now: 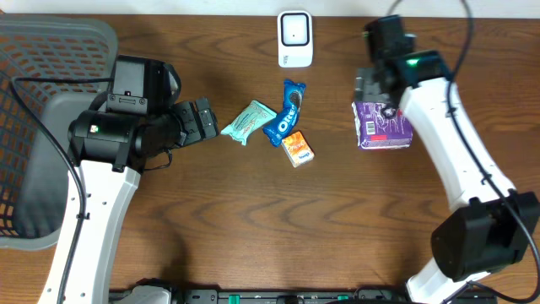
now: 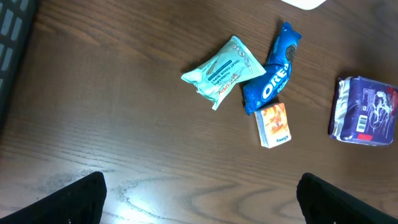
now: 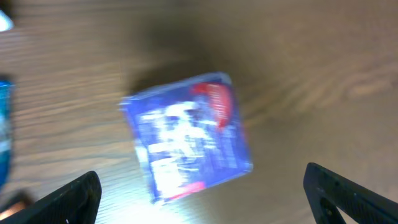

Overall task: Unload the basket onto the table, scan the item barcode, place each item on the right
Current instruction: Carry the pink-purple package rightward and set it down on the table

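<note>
**Right gripper** (image 3: 202, 183): jaws spread wide, holding nothing, poised over the purple pack.

**Purple pack** (image 3: 186, 134): the item to scan, as judged. It lies flat and free on the desk (image 1: 253, 219), to the right of the scanner (image 1: 295, 38) and nearer the robot than it. The printed face is up. The outline is close to square, and the wrist view is blurred, so its long axis probably runs left to right across the desk, but this is not certain. A barcode can be made out.

**Step in hand, as judged:** handling this pack for a pass at the scanner. To do it well:
- Come straight down and close across the shorter sides.
- Keep the fingers off the printed faces.
- Turn the coded face squarely to the scanner window.

**Left gripper** (image 2: 200, 183): jaws wide and empty, left of the scanner and nearer the robot.

**Other stock**, all nearer the robot than the scanner:
- Oreo pack (image 1: 287, 110), directly in front of the scanner, long axis pointing roughly towards it.
- Teal packet (image 1: 247, 122), just to the left.
- Orange box (image 1: 298, 149), nearest the robot.

**Basket** (image 1: 51, 51): far left of the scanner.
</note>
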